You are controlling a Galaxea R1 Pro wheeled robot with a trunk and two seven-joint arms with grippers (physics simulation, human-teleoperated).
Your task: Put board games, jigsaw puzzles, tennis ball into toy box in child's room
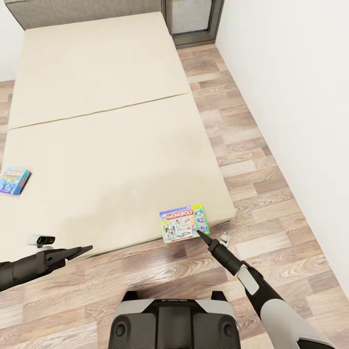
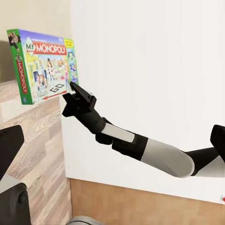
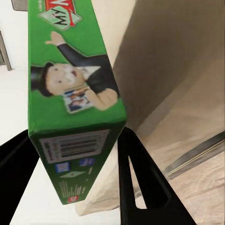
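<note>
A green-edged Monopoly board game is held up in the air at the front right corner of the beige bed, slightly past its edge. My right gripper holds it from the floor side, and in the right wrist view the black fingers press against both sides of the box's narrow edge. A small blue board game lies flat at the bed's left side. My left gripper hovers over the floor before the bed's front edge, open, with its fingers spread wide and nothing between them.
A white wall runs along the right, leaving a strip of wood plank floor beside the bed. A grey headboard and a grey-framed window stand at the far end. My base is close to the bed's front.
</note>
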